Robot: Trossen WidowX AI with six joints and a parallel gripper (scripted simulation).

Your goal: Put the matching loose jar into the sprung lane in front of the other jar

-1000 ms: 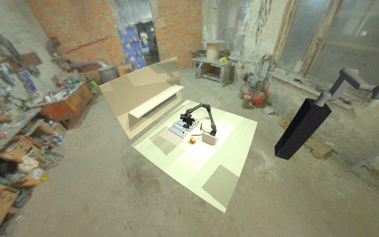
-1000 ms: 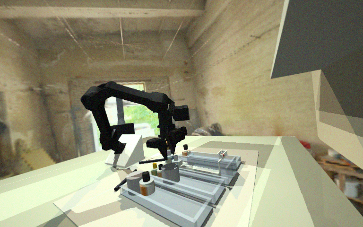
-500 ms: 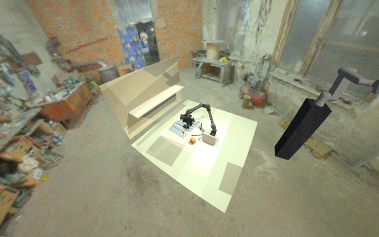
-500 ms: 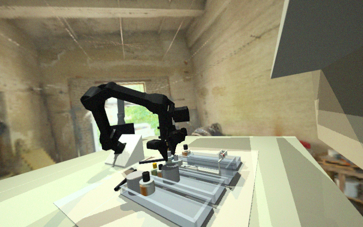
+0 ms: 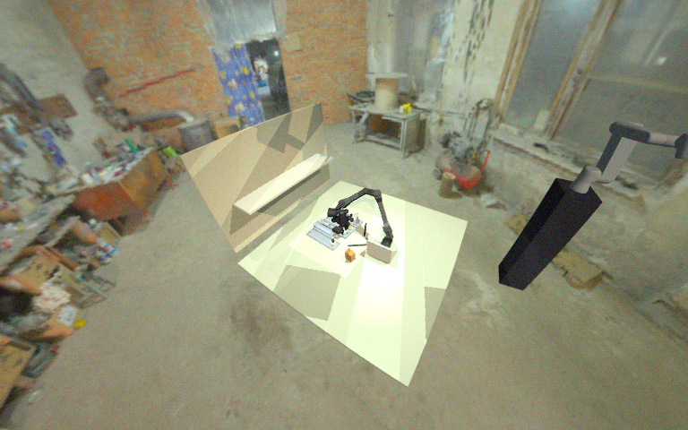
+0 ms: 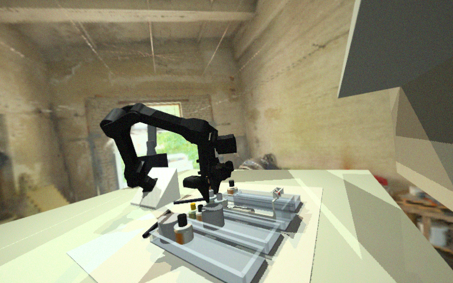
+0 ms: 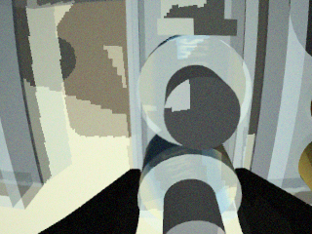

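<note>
In the wrist view my gripper [image 7: 187, 178] is shut on a clear jar with a grey lid [image 7: 190, 217], seen from above between the two black fingers. A matching clear jar with a grey lid [image 7: 195, 92] stands right behind it, in line, between the grey rails of a lane [image 7: 135, 58]. In the exterior view the gripper [image 6: 210, 195] reaches down at the front end of the rack, with the two small grey-lidded jars [image 6: 211, 193] [image 6: 219, 196] close together. The pusher plate [image 6: 276, 192], with a red mark, stands far back along a lane. In the top view the gripper [image 5: 339, 221] is small.
The grey rack [image 6: 233, 263] has several parallel lanes. At its front stand a black-capped jar with an orange band [image 6: 183, 230], two wide grey jars [image 6: 212, 214] [image 6: 166, 224], a yellow-capped bottle [image 6: 192, 210] and another black-capped jar [image 6: 230, 188]. An orange box [image 5: 349, 253] lies nearby.
</note>
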